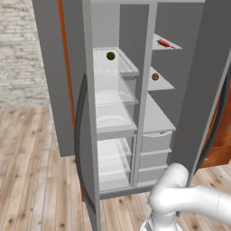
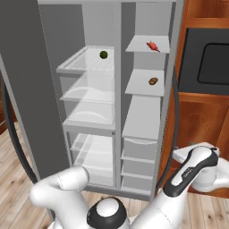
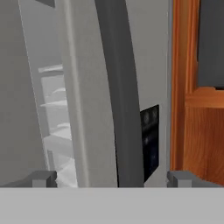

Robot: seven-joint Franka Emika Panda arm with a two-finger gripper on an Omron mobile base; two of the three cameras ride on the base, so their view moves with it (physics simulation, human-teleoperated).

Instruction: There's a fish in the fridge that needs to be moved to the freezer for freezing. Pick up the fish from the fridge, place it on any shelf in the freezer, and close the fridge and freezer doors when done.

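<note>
The fish lies on the top shelf of the freezer, the narrow right section, so only the closing looks left to do. Both doors stand open. In the hand view the end effector has its fingers wide apart with nothing between them, straddling the curved dark handle of the freezer door. The handle runs vertically, straight ahead of the end effector and close.

Count: one fish, one green ball in the fridge, one brown item below the fish, two doors, one arm.
</note>
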